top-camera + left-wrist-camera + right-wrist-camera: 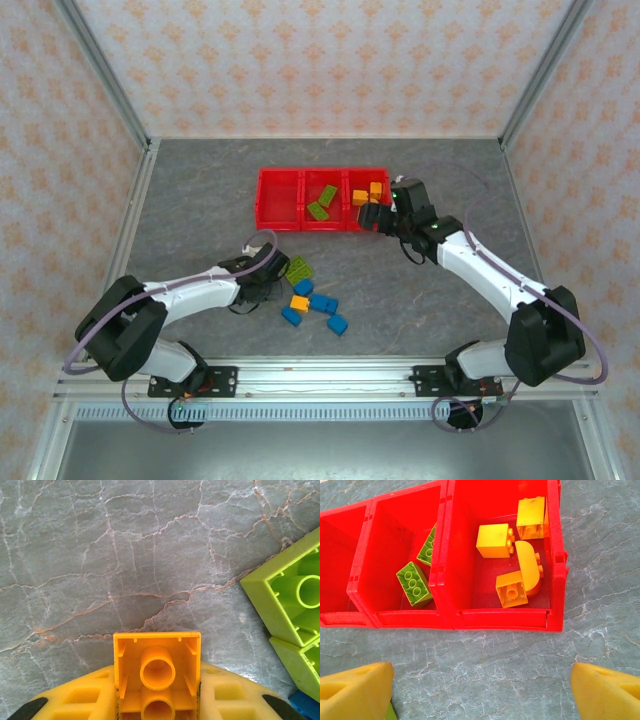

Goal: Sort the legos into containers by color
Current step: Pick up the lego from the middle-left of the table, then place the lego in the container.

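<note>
With the left hand (pixel 157 702) clamped on the orange brick (pixel 157 667) low by the table (pixel 125 555) beside lime bricks (pixel 287 597), lift straight up, then carry to the end bin (pixel 505 620) holding other orange pieces (pixel 493 541), skirting the wide-open right hand (pixel 480 690) just before it.

My left arm (pixel 190 290) lies low, reaching forward and to the right. The left gripper (pixel 157 695) points straight down, its yellow jaws clamped on an orange brick (pixel 157 665). My right arm (pixel 480 270) stretches forward and leftward, and the right gripper (pixel 378 215) hangs with its fingers (pixel 355 690) spread wide.
</note>
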Controlling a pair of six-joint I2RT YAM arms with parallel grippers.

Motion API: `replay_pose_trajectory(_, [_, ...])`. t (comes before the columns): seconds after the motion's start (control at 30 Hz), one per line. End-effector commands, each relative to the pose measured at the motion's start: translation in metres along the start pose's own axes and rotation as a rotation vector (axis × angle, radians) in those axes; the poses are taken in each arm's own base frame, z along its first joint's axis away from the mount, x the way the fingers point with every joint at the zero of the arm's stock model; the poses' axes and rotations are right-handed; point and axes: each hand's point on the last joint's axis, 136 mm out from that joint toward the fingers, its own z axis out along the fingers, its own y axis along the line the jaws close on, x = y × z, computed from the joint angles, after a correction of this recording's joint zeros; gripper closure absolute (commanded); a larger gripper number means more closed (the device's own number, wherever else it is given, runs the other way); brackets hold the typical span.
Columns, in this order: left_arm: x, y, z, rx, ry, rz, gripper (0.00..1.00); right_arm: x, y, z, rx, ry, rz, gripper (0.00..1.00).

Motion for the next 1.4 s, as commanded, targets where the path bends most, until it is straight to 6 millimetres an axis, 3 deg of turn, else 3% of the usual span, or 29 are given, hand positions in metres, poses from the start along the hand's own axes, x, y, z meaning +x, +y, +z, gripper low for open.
replay_pose_trajectory(0.0, [-0.008, -0.001, -0.005, 0.024, -0.031, -0.020, 0.71, -0.004, -0.003, -0.001, 0.023, -0.028, -0.003, 0.09])
replay_pose_trajectory(0.17, [-0.032, -0.031, -0.036, 0.165, -0.119, -0.035, 0.75, -0.020, -0.015, -0.015, 0.098, -0.099, 0.012, 0.08])
replay_pose_trajectory(0.27, [-0.057, -0.055, -0.063, 0.238, -0.195, -0.033, 0.76, -0.028, -0.019, -0.026, 0.119, -0.138, 0.023, 0.07])
replay_pose_trajectory(0.43, [-0.115, -0.107, -0.110, 0.368, -0.349, -0.002, 0.77, -0.046, -0.026, -0.052, 0.141, -0.236, 0.066, 0.06])
replay_pose_trajectory(0.57, [-0.160, -0.155, -0.127, 0.447, -0.436, 0.034, 0.76, -0.055, -0.032, -0.071, 0.138, -0.310, 0.098, 0.05])
replay_pose_trajectory(0.67, [-0.186, -0.203, -0.123, 0.530, -0.441, 0.069, 0.76, -0.055, -0.033, -0.079, 0.116, -0.334, 0.115, 0.05])
replay_pose_trajectory(0.83, [-0.213, -0.262, -0.088, 0.576, -0.416, 0.101, 0.76, -0.051, -0.044, -0.096, 0.142, -0.365, 0.120, 0.04])
replay_pose_trajectory(0.87, [-0.215, -0.270, -0.074, 0.570, -0.408, 0.104, 0.76, -0.051, -0.046, -0.099, 0.147, -0.373, 0.121, 0.04])
replay_pose_trajectory(1.0, [-0.229, -0.296, -0.054, 0.598, -0.447, 0.094, 0.76, -0.048, -0.043, -0.109, 0.104, -0.398, 0.095, 0.03])
replay_pose_trajectory(1.1, [-0.236, -0.299, -0.038, 0.576, -0.475, 0.070, 0.73, -0.045, -0.040, -0.114, 0.075, -0.404, 0.089, 0.02])
replay_pose_trajectory(1.2, [-0.241, -0.303, -0.030, 0.562, -0.492, 0.078, 0.62, -0.041, -0.042, -0.115, 0.080, -0.397, 0.083, 0.00])
replay_pose_trajectory(1.37, [-0.251, -0.310, -0.048, 0.610, -0.530, 0.064, 0.26, -0.034, -0.036, -0.109, 0.046, -0.357, 0.052, 0.00])
